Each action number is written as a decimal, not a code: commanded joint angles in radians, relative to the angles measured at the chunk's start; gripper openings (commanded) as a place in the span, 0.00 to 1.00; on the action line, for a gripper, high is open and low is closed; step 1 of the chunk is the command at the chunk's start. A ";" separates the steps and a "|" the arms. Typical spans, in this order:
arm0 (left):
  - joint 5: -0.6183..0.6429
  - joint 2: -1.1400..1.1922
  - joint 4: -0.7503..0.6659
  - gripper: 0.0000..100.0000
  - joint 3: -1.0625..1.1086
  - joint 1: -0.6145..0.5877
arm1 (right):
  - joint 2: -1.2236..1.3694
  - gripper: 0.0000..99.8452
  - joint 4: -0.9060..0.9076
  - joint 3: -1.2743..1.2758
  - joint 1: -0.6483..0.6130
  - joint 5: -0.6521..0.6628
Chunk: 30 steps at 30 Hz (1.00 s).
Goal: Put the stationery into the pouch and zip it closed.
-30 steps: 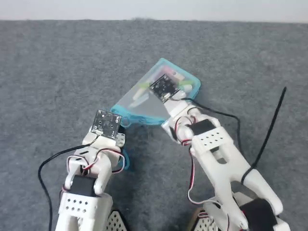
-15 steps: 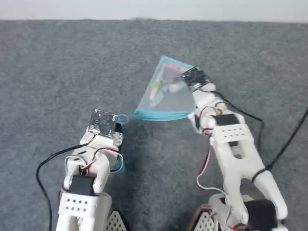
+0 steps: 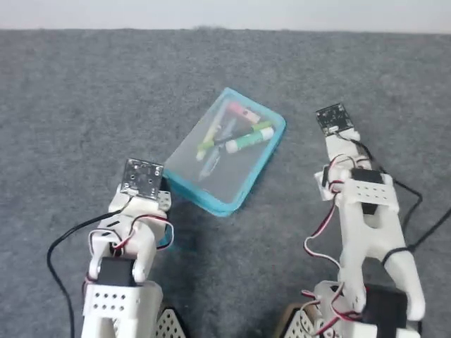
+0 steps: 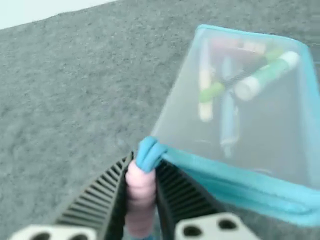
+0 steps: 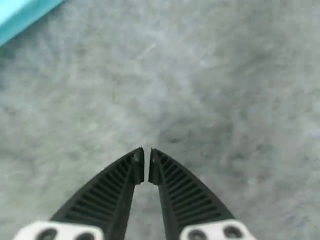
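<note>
Stationery (image 3: 236,137), pens and a green-and-white marker, lies inside the clear, teal-edged pouch (image 3: 227,156), which rests on the grey table (image 3: 84,84) between the two arms with its near corner held up. Whether the zip is run fully home I cannot tell, so the closing step probably needs a check. To do it well, one arm should anchor the corner firmly and low against the table while the other draws the slider straight along the teal edge, without lifting the pouch. The left arm's fingers (image 4: 175,192) pinch the teal loop (image 4: 149,152) at the pouch's near corner, with something pink that I cannot identify between them. The right arm's fingers (image 5: 120,195) are almost pressed together, empty, above bare table beside the pouch.
</note>
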 commanded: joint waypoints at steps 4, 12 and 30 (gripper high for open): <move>0.011 -0.018 0.063 0.17 -0.051 0.140 | -0.028 0.01 0.234 -0.141 -0.097 -0.110; 0.009 -0.020 0.110 0.26 -0.056 0.198 | -0.028 0.01 0.280 -0.196 -0.142 -0.170; 0.110 -0.150 -0.006 0.27 -0.045 -0.021 | -0.225 0.10 0.203 0.000 -0.143 -0.176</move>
